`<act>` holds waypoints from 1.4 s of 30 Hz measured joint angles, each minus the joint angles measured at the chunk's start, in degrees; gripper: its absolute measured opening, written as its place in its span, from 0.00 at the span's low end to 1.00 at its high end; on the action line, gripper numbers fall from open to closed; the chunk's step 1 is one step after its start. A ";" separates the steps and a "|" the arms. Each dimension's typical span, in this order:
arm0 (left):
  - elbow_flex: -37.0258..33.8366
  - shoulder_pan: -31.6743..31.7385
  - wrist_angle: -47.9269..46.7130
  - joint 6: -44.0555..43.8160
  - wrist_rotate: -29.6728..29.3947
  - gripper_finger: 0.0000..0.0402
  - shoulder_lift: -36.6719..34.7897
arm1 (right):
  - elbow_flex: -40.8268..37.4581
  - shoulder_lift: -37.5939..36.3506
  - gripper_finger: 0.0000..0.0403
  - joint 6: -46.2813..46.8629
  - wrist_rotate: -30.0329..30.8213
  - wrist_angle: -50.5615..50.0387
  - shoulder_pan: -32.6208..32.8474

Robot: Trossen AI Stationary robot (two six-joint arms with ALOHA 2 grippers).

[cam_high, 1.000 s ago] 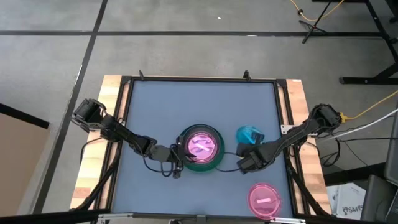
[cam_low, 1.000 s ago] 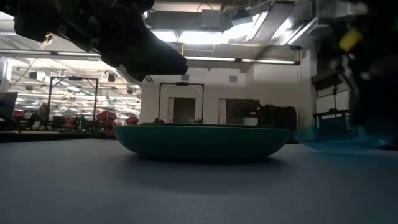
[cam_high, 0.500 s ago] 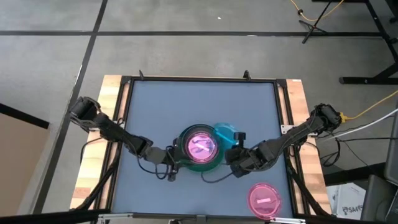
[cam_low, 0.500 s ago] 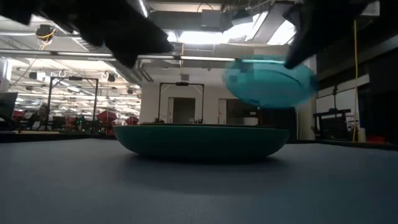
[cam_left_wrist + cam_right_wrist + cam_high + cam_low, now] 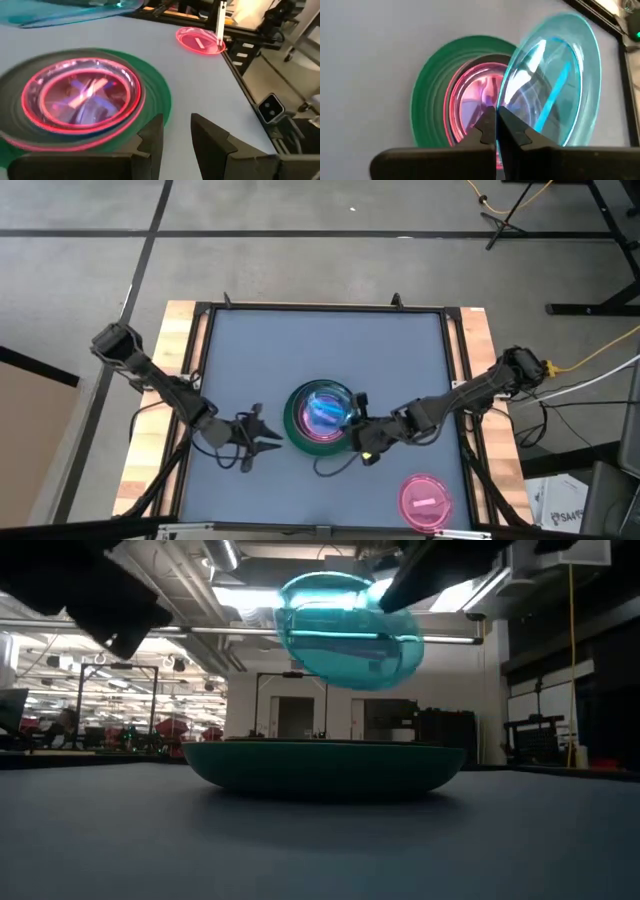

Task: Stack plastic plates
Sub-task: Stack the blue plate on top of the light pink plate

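A large dark green plate (image 5: 296,420) rests by its base on the table, with a dark plate and a translucent magenta plate (image 5: 82,95) nested inside it. My right gripper (image 5: 356,427) is shut on a translucent blue plate (image 5: 326,408), which hangs tilted over that stack (image 5: 348,630). My left gripper (image 5: 268,430) hovers open just left of the green plate, touching nothing. A translucent pink plate (image 5: 425,500) lies flat near the table's near right corner. I see no other plates. My right gripper pinches the blue plate's rim (image 5: 506,102) between its two fingers, on the side of the plate facing the table's right. The fingers come from the right, slanting down. The plate is lifted clear, tilted above the green plate's stack (image 5: 470,100).
The grey table top (image 5: 320,350) lies open behind the stack and to its left. A raised dark frame (image 5: 455,370) and wooden side rails border it. Cables trail on the table near both grippers. The pink plate (image 5: 200,40) sits close to the right rim.
My right gripper lifted the blue plate off the table to the right of the stack and carried it left, up over the green plate, tilting it. My left gripper drew back from the stack toward the table's left edge.
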 joint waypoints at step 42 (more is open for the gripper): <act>-1.79 -0.64 2.61 -0.23 -1.04 0.23 0.08 | -0.04 13.66 0.07 -2.93 -8.37 1.81 -4.73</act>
